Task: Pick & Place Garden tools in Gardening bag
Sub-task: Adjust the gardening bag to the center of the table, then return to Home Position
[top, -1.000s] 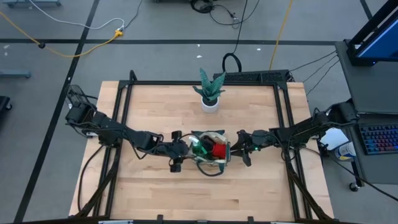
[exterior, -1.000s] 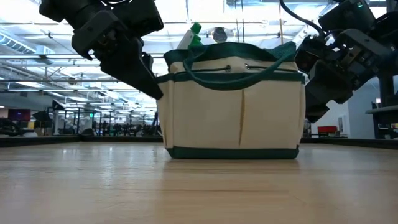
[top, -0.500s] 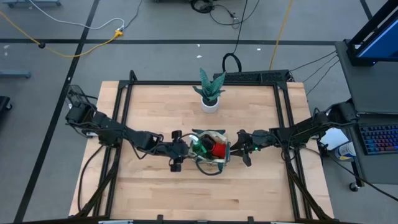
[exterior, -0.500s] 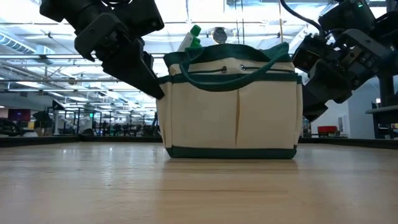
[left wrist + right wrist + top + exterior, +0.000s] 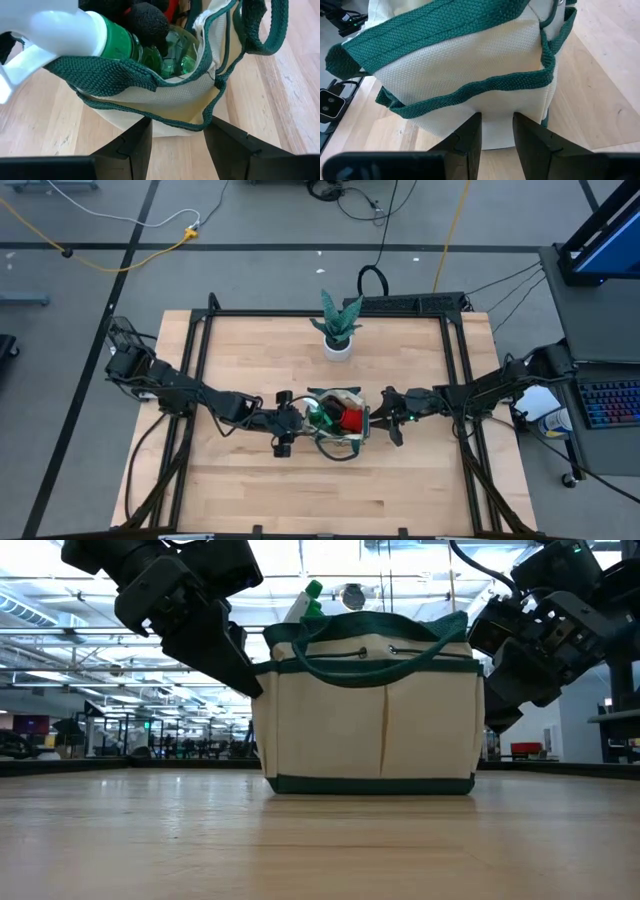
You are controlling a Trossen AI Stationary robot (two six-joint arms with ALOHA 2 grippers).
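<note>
Hiding most tools, the gardening bag point(image 5: 340, 423) sits between parted left fingers point(image 5: 132, 145) and right fingers point(image 5: 470, 135).

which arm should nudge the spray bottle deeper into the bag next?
Left, probably. The left gripper sits open at the gardening bag's rim right beside the green spray bottle, whose white head sticks out on that side. The right gripper faces the bag's opposite wall, with the bag between it and the bottle.

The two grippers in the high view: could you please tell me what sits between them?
The gardening bag sits between the left gripper and right gripper, with a green spray bottle and something red inside; the low view confirms it.
</note>
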